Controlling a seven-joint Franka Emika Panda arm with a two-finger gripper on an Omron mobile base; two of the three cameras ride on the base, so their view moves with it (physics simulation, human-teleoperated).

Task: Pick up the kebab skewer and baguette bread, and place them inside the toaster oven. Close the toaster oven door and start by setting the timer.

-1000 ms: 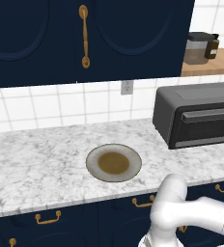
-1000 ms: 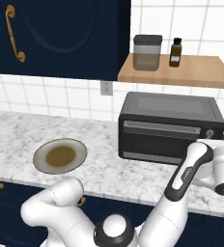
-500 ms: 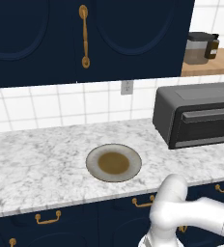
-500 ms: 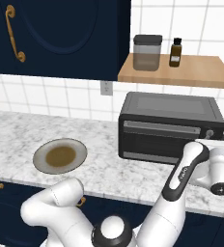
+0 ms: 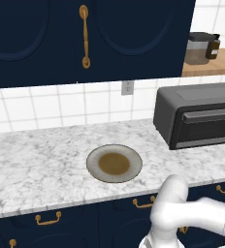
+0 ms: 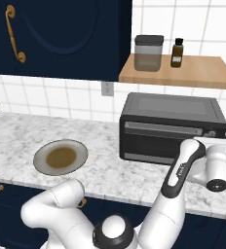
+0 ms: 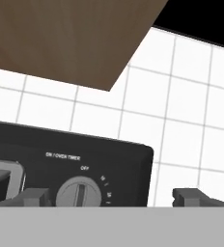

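The toaster oven (image 5: 197,116) (image 6: 171,129) stands on the counter against the tiled wall. The toaster oven door (image 6: 159,143) is shut flat against the front. In the hand view I look at the oven's right control panel, where the timer knob (image 7: 80,193) sits under an "OFF" mark with its slot upright. My gripper (image 7: 111,198) is open in front of that panel. The knob lies between the fingertips (image 7: 34,197), nearer the left one and apart from both. My wrist (image 6: 216,168) hovers off the oven's right front corner. The kebab skewer and baguette bread are out of view.
A round plate (image 5: 114,163) (image 6: 60,157) with a brownish centre lies on the marble counter left of the oven. A wooden shelf (image 6: 183,73) above the oven carries a jar (image 6: 148,52) and a small bottle (image 6: 177,52). Dark cabinets hang at upper left.
My forearm and wrist have shifted slightly left by the oven's right front corner. The gripper has stayed open, and the oven and plate have not moved.
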